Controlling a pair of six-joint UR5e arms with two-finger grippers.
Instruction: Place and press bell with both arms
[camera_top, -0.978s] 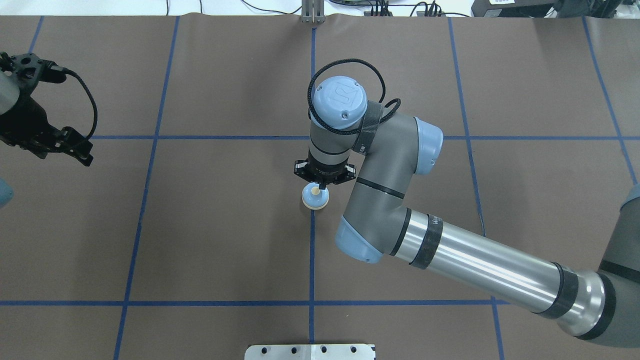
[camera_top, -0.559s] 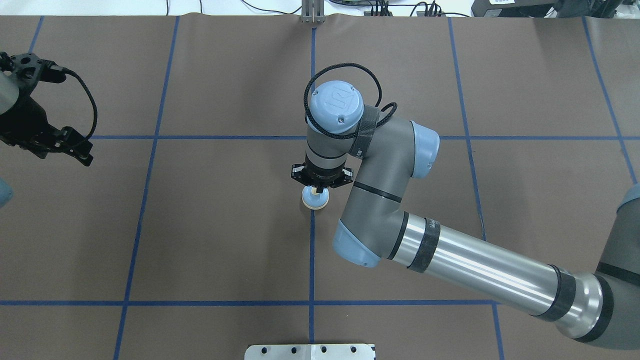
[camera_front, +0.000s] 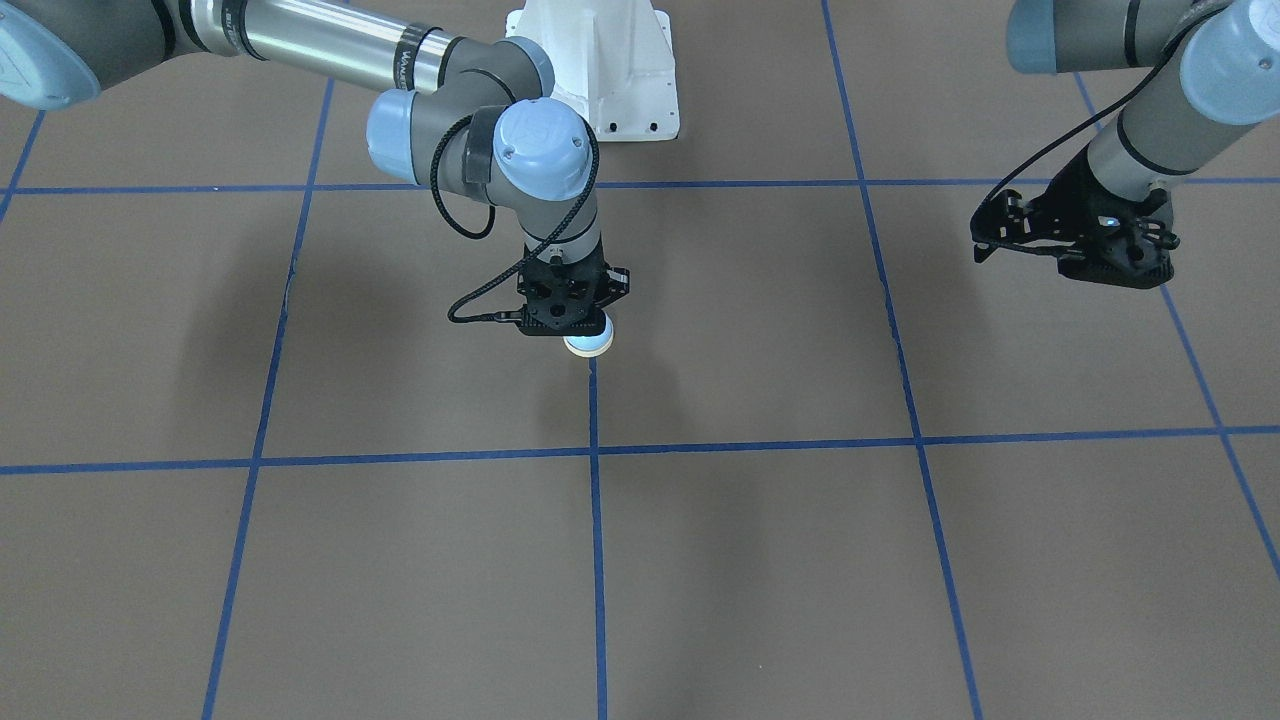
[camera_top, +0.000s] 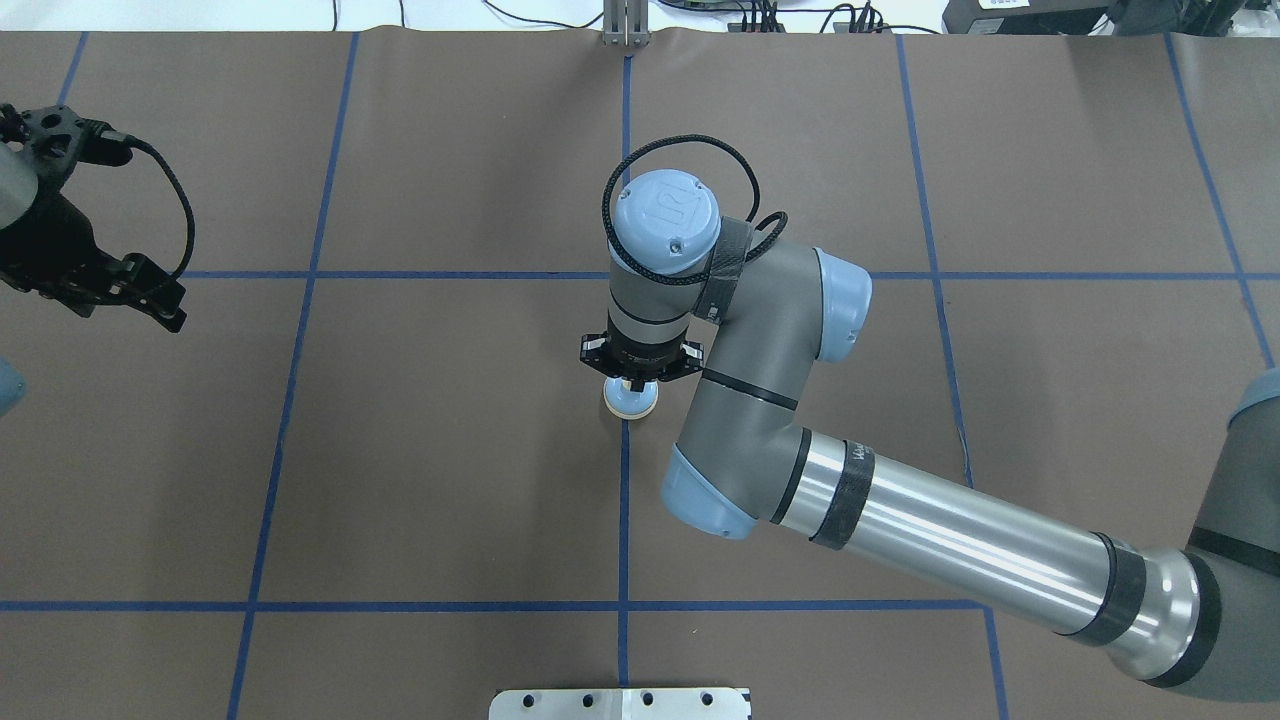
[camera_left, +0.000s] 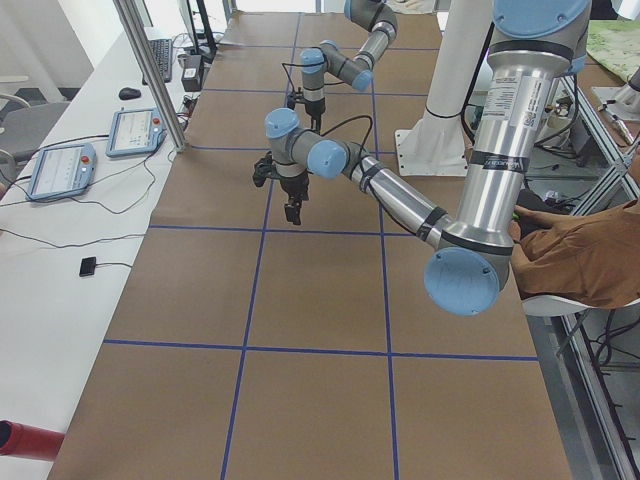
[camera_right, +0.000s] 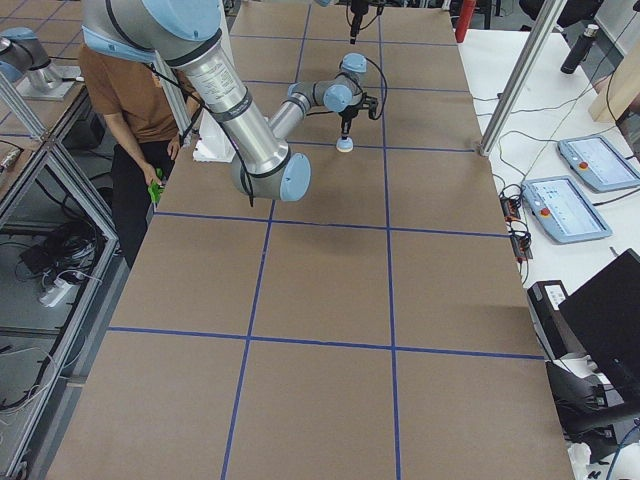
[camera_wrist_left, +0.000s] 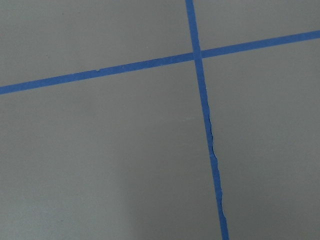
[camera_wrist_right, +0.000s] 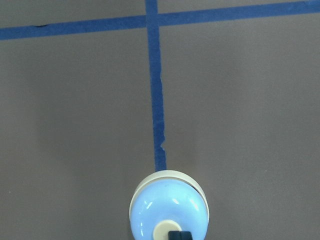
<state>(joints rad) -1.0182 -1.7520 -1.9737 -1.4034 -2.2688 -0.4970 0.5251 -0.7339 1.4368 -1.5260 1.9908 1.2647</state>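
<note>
The light-blue bell (camera_top: 630, 402) stands on a blue tape line at the middle of the table, and shows in the front view (camera_front: 590, 344) and the right wrist view (camera_wrist_right: 167, 207). My right gripper (camera_top: 636, 384) points straight down over it. In the right wrist view its shut fingertips (camera_wrist_right: 179, 235) rest on the cream button. My left gripper (camera_top: 160, 303) hangs above the table far to the left, well away from the bell, and looks open and empty. It also shows in the front view (camera_front: 1115, 268). The left wrist view shows only tape lines.
Blue tape lines (camera_top: 624, 520) grid the brown table cover. The white pedestal base (camera_front: 610, 70) stands at the robot's side. A metal plate (camera_top: 620, 703) sits at the near edge. A person (camera_right: 130, 95) stands beside the table. Tablets (camera_right: 570, 205) lie beyond the far edge.
My right arm has shifted a little left and the gripper is still over the bell, now covering its button. My left arm has not moved.
</note>
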